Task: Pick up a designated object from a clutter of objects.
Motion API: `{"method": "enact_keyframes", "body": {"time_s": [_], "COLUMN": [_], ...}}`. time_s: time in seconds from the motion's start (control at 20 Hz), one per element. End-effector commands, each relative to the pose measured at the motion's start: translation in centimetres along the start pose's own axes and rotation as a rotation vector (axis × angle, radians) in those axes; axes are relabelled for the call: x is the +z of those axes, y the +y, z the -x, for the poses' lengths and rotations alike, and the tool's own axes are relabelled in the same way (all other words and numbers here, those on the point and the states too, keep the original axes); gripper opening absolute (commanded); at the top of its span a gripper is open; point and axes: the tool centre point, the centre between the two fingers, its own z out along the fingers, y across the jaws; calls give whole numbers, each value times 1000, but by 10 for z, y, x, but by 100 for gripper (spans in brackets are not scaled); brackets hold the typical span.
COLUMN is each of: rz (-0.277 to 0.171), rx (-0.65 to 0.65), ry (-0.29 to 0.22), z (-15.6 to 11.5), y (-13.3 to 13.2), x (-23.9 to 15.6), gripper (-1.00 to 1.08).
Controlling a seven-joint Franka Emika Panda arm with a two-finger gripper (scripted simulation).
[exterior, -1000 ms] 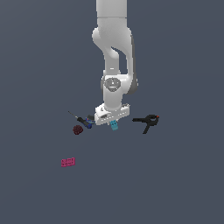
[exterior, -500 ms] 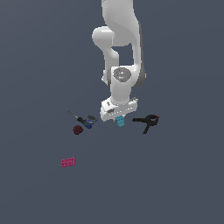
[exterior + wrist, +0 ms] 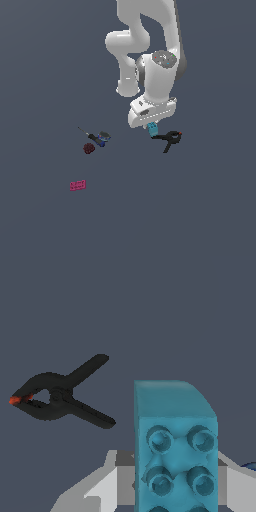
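Clamping the teal brick just beside the black clamp, the closed gripper could drop it if its hold slips.

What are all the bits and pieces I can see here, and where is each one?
Teal brick: one, teal, studded, held in the gripper.
Clamp: one, black with red tip, just to the exterior view's right of the brick.
Screwdriver: one, blue handle, to the exterior view's left of the arm.
Berry-like lump: one, dark red, beside the screwdriver.
Flat brick: one, magenta, alone, nearest the camera.
Floor: plain dark grey.
Gripper: one, white, on the white arm.
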Motion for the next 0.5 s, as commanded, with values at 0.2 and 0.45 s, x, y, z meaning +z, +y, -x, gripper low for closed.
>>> {"method": "enact_keyframes", "body": {"time_s": [0.2,0.45], "rz": [1,0], "rx": [0,0], "ry": [0,0], "z": [-21,-39], "y": [-37,-65], "x": [-60,-106], "gripper": [-100,-100]}}
